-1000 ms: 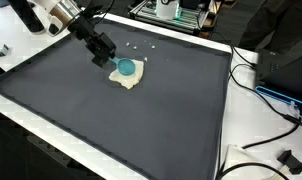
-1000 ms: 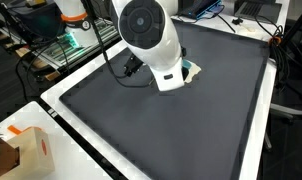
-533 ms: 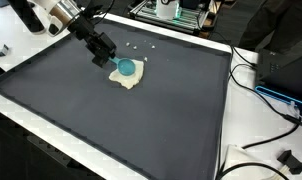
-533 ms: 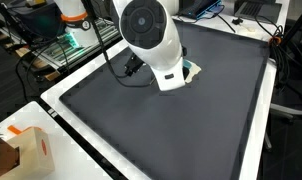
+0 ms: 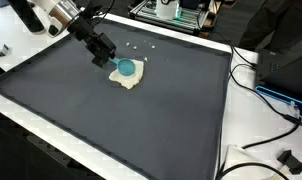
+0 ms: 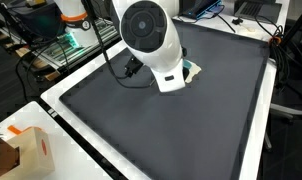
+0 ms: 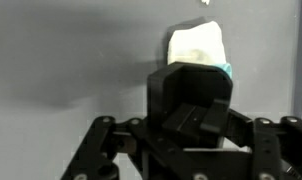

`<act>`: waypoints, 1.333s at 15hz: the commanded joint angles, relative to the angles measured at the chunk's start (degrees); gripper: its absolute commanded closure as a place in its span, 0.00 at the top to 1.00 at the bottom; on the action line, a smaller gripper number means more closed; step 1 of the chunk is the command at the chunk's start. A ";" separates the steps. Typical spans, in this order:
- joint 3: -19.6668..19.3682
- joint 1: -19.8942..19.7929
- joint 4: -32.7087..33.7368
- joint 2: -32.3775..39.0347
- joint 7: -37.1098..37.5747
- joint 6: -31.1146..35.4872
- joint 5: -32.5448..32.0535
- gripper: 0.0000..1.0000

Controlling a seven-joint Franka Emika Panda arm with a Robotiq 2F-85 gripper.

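Teal scoop (image 5: 124,66) on a crumpled cream cloth (image 5: 132,78), toward the far side of the black mat (image 5: 141,125). Directly ahead of the gripper (image 5: 113,62), at the very tips, along the line of the arm's reach. Round, but with a handle, so a long axis to line up with. From the wrist view, only a teal sliver (image 7: 228,70) past the dark fingers (image 7: 176,95), cloth beyond. Fingers drawn close; clamped on the scoop or merely against it, impossible to tell.
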 commanded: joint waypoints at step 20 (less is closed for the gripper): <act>0.58 2.75 -4.80 -8.38 1.24 -0.59 -6.94 0.19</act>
